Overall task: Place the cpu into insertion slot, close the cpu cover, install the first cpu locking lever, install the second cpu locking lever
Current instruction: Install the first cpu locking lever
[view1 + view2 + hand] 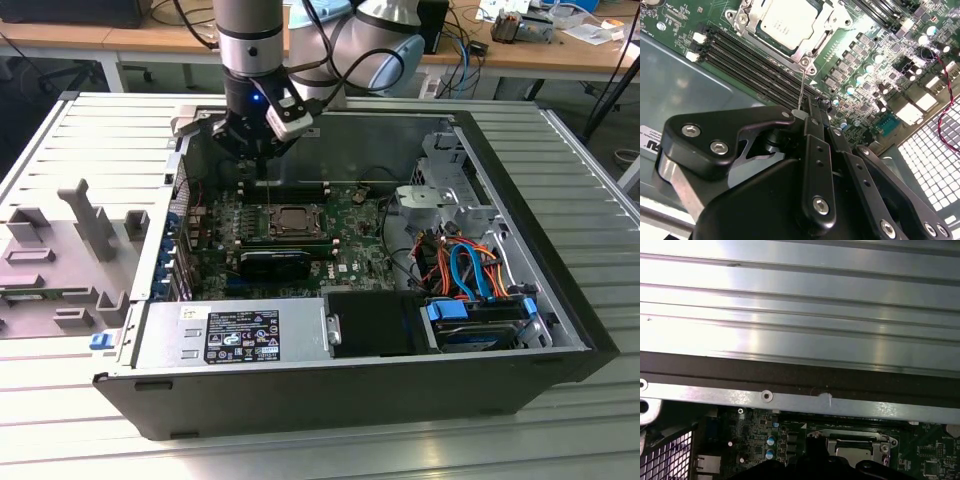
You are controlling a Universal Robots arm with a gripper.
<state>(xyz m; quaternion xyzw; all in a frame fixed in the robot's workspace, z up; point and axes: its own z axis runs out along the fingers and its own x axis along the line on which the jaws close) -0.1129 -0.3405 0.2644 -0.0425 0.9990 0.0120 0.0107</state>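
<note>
The gripper (815, 114) hangs over the far part of the board (350, 250), a little toward the exterior view's left of the slot (844, 21). Its fingers (812, 150) are drawn together, with no gap showing between them. They appear to pinch the free end of a thin wire lever (802, 85). The lever stands nearly upright, rising from a screwed corner of the slot's metal frame to the fingertips. In the exterior view it shows as a fine line (266, 190) dropping from the gripper (258, 150) to the slot's far left corner.

The cpu (787, 20) lies flat in the slot with its silver top up. The cover (799, 51) is down around it and frames the chip through its square opening. The exterior view shows the cpu (295, 218) near the middle of the board, and the first wrist view shows it (852, 450) just below the case edge.

Long black memory slots (750, 65) run just beside the slot on the gripper's side. The board sits in an open case (300, 400) lying on a slatted metal table (560, 130). A power supply (230, 335) fills the near left corner of the case. A drive bay with blue clips (480, 320) sits at near right, with orange and blue cables (465, 265) looping just beyond it. A grey fixture (70, 250) rests on the table at the exterior view's left, right beside the case.
</note>
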